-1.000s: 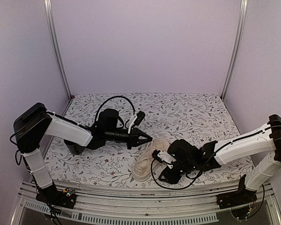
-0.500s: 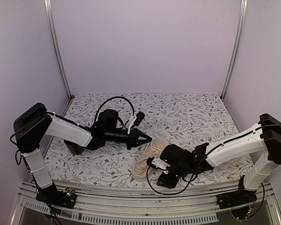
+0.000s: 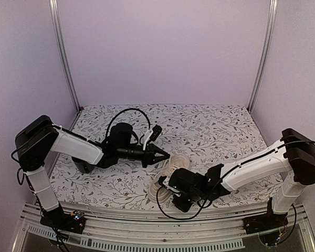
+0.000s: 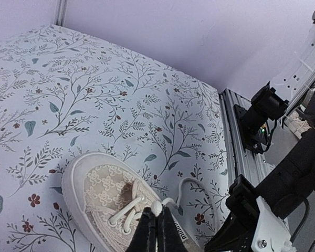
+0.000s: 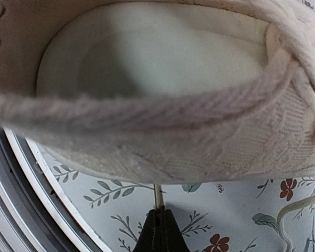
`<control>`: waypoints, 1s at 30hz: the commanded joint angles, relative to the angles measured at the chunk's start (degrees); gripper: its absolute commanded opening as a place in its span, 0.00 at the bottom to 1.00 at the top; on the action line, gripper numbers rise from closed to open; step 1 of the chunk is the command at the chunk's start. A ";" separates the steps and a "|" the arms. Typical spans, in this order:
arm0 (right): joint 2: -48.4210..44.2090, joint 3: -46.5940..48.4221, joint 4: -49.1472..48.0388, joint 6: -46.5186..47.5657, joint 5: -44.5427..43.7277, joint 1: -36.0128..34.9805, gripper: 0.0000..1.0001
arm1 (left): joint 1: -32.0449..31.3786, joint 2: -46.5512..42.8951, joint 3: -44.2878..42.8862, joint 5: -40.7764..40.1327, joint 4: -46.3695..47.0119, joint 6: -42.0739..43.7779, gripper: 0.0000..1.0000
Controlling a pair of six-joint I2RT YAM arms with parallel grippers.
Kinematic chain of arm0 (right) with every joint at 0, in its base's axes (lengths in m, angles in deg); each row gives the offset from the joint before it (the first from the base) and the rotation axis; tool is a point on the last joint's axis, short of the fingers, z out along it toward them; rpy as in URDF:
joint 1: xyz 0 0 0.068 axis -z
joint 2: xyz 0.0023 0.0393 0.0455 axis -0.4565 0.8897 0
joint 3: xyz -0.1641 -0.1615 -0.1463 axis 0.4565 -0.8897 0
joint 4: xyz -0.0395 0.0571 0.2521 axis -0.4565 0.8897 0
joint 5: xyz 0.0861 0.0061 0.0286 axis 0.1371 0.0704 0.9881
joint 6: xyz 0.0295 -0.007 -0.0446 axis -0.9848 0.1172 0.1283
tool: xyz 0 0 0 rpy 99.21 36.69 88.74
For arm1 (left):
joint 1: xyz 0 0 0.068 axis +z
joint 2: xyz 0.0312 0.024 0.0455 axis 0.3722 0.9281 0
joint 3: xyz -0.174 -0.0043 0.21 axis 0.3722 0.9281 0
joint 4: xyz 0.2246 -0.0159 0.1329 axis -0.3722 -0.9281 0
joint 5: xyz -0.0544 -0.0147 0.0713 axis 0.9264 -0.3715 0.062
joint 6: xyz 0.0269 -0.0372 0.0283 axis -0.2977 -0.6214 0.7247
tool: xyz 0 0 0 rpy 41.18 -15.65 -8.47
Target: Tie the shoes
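The cream sneaker (image 3: 173, 164) lies on the floral cloth near the front edge, between the two arms. In the left wrist view its patterned toe (image 4: 97, 184) points left. My left gripper (image 3: 168, 156) is shut on a loop of pale lace (image 4: 158, 206) over the shoe's eyelets, and the lace's tail (image 4: 202, 181) curls on the cloth. My right gripper (image 3: 164, 184) sits low by the heel at the front edge. In the right wrist view the shoe's opening (image 5: 147, 68) fills the top, and the right gripper (image 5: 161, 211) is shut on a thin lace tip (image 5: 157, 195).
The floral cloth (image 3: 215, 126) covers the table. The metal front rail (image 3: 147, 220) and the table's white rim (image 5: 47, 178) run close by my right gripper. A dark object (image 3: 85, 166) sits under my left forearm. My right arm shows in the left wrist view (image 4: 262, 210).
My right arm has come down a little and turned, beside the shoe's heel. My left arm and the shoe have not moved.
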 commanded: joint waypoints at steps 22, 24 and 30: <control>-16.32 9.65 -0.87 -7.33 -14.20 26.92 0.02 | 0.70 -0.44 1.18 -0.94 1.58 0.93 0.00; -13.49 14.28 -5.21 -5.05 -12.63 28.06 0.02 | 0.70 -0.66 1.37 -1.14 1.65 0.98 0.00; -1.57 30.44 -11.21 -1.98 -6.68 28.74 0.02 | 0.52 -1.62 2.48 -2.17 2.84 1.05 0.00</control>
